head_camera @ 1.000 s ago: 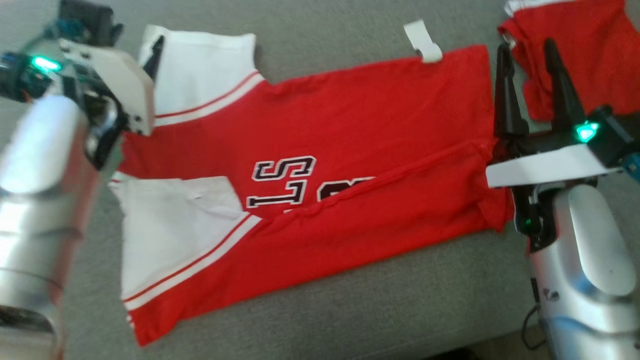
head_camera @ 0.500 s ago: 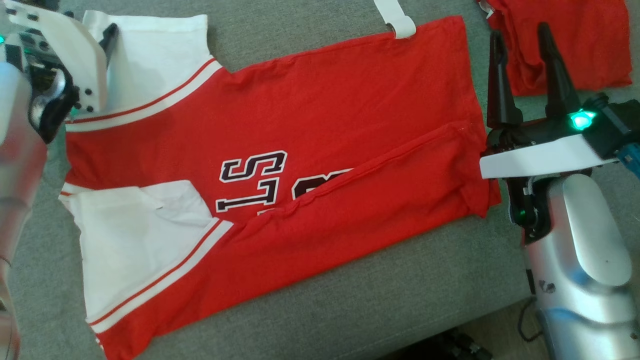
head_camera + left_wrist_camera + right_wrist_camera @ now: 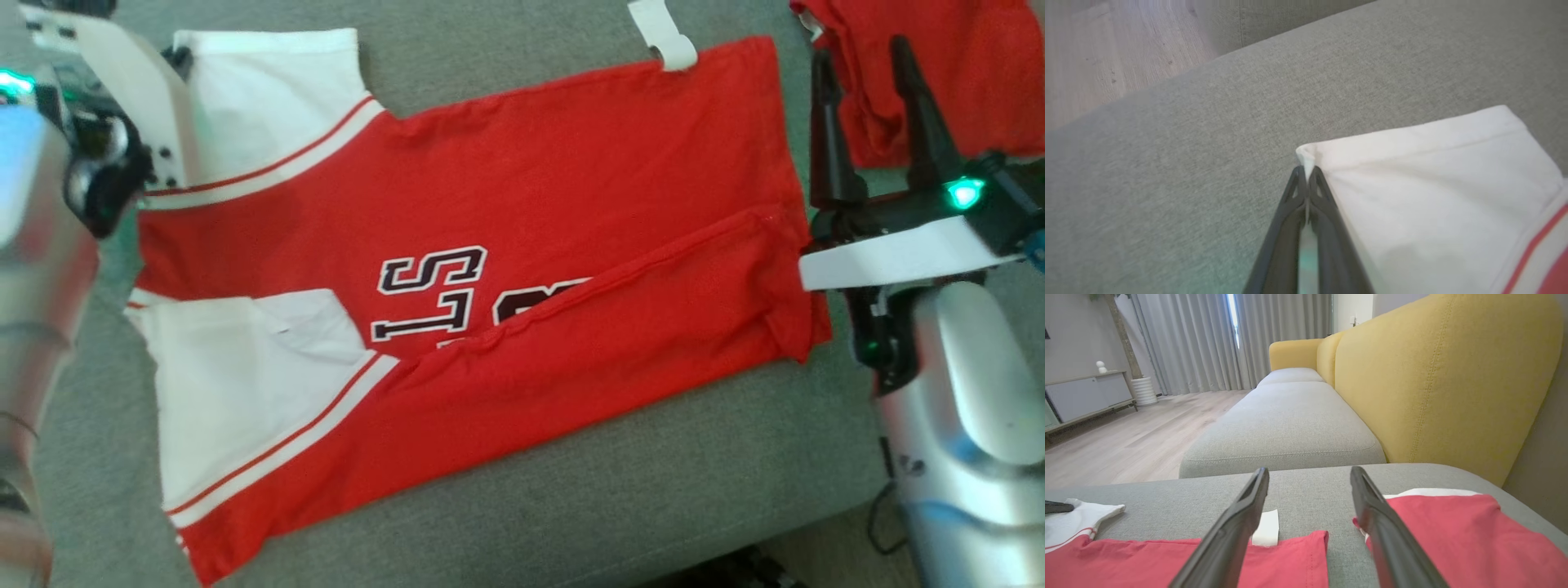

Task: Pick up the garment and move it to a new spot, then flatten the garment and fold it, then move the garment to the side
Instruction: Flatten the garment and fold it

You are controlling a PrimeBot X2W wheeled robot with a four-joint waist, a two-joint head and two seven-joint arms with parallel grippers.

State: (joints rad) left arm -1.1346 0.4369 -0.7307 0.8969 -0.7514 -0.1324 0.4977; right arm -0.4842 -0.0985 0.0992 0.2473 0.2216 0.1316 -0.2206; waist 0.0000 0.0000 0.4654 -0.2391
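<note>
The garment (image 3: 571, 188) is a red jersey with white sleeves and black letters. It lies flat on the grey sofa cushion (image 3: 653, 490), its lower side folded over. My left gripper (image 3: 175, 57) is at the far-left white sleeve. In the left wrist view, that gripper (image 3: 1306, 171) is shut on the corner of the white sleeve (image 3: 1433, 196). My right gripper (image 3: 859, 49) stands open just off the jersey's right hem edge, fingers apart with nothing between them. In the right wrist view, the right gripper (image 3: 1309, 470) hovers over the hem (image 3: 1290, 559).
A second red garment (image 3: 963, 73) lies at the far right, close to my right fingers (image 3: 1396, 539). A white strip (image 3: 665, 37) lies at the jersey's top edge. A yellow backrest (image 3: 1433, 375) rises behind. Wood floor (image 3: 1086, 61) lies beyond the cushion edge.
My left gripper has shut on the sleeve corner. The head view has shifted a little. The right gripper stays open in the same place by the hem.
</note>
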